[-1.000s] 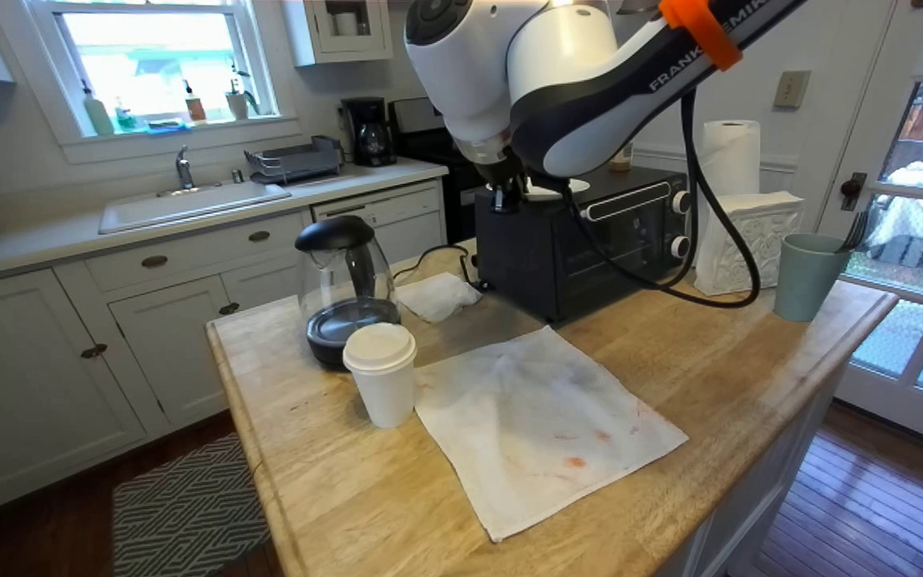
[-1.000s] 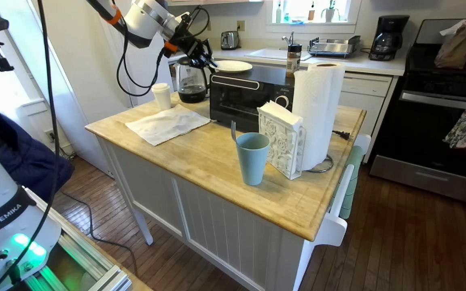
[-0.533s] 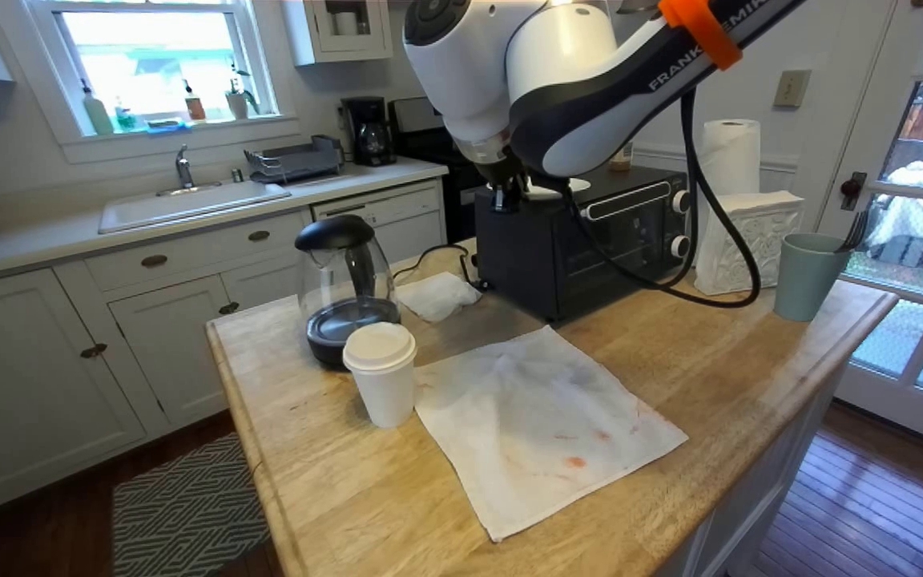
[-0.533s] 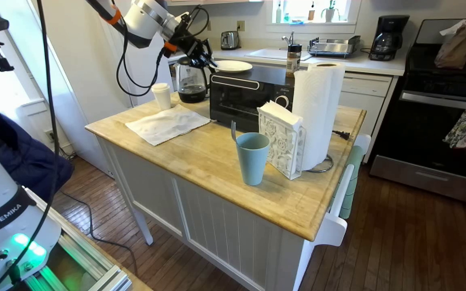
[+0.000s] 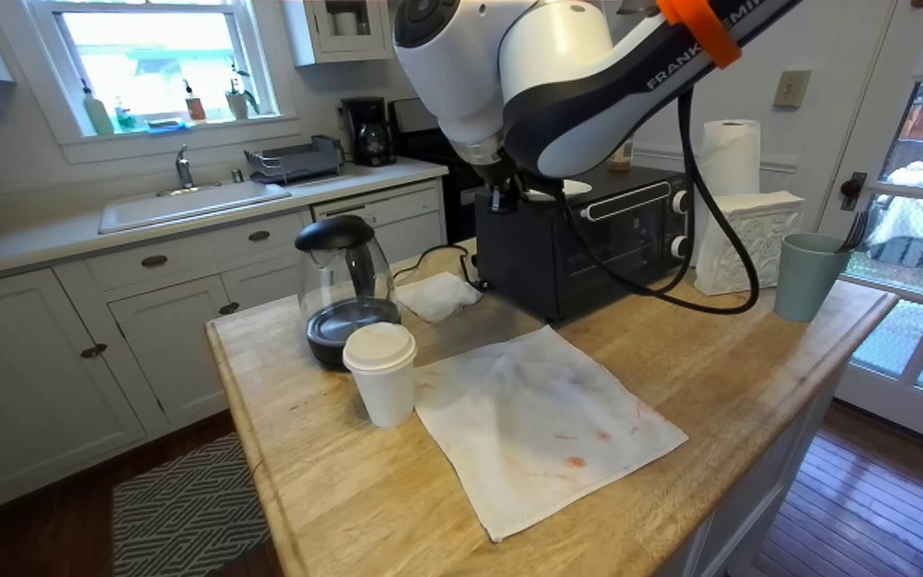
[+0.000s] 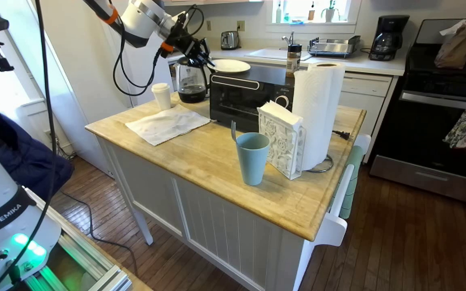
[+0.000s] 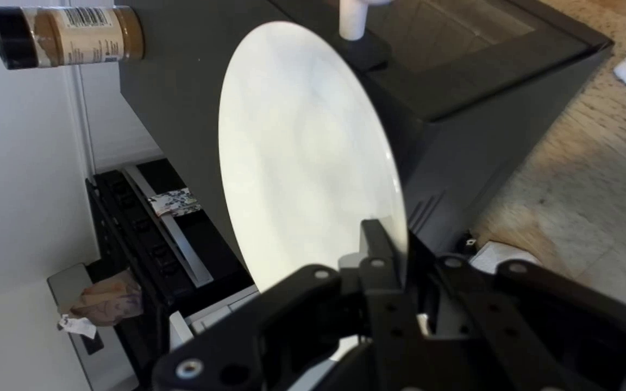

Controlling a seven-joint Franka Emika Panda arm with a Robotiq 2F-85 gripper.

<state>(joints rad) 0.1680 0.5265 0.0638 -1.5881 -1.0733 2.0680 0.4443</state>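
Note:
A white plate (image 7: pixel 307 146) fills the middle of the wrist view, its rim between the fingers of my gripper (image 7: pixel 400 247). One dark finger (image 7: pixel 378 244) lies across the plate's upper face; the other is partly hidden behind the rim. Both exterior views put the gripper (image 6: pixel 208 60) at the edge of the plate (image 6: pixel 233 66), over the top of the black toaster oven (image 6: pixel 237 97). Whether the plate's far side touches the oven I cannot tell. A spice jar (image 7: pixel 68 37) with a black lid stands on the oven top.
Near the oven stand a glass kettle (image 5: pixel 348 292) and a lidded white paper cup (image 5: pixel 381 377). A stained paper towel (image 5: pixel 542 425) lies flat in front. Further along are a paper towel roll (image 6: pixel 318 117), a napkin holder (image 6: pixel 281 141) and a green cup (image 6: pixel 252 159) with a fork.
During the last half second the arm and gripper have shifted slightly, leftward in both exterior views. The plate has moved a little along with the gripper. Everything else stays put.

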